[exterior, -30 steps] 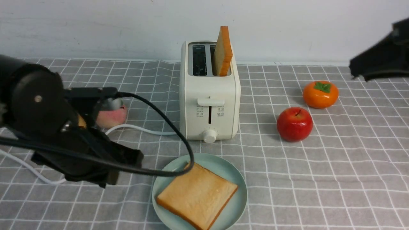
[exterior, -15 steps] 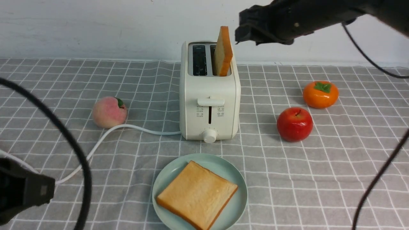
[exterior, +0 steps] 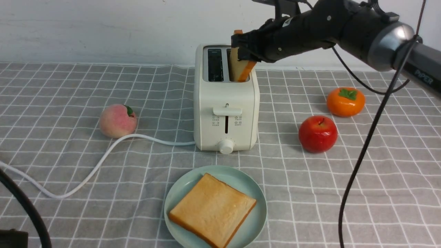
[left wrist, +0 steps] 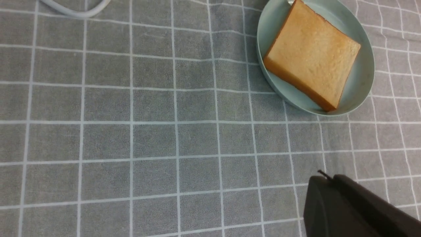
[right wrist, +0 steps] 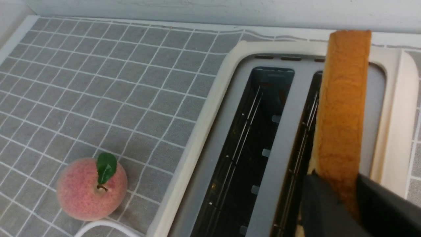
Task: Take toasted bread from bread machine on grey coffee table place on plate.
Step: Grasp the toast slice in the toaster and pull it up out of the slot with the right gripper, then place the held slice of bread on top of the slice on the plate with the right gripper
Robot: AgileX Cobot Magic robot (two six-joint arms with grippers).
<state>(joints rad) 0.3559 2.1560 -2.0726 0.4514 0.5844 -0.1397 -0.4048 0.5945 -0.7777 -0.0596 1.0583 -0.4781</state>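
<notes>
Toasted bread, thick tan slice with orange crust (exterior: 237, 69), upright in right slot of cream-white plastic toaster (exterior: 225, 113); black right gripper (exterior: 243, 48) pinches its top. Second slice (exterior: 212, 210) flat on round mint-green plate (exterior: 258, 220). Left gripper (left wrist: 342, 207) above grey gridded tablecloth (left wrist: 131, 141), shut and empty

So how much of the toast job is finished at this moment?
About half. Done: one slice of toast lies flat on the mint-green plate. In hand: the right gripper has its fingers on both faces of the second slice, which stands in the toaster's right slot, not yet lifted out. Left: pull it out and lay it on the plate.
</notes>
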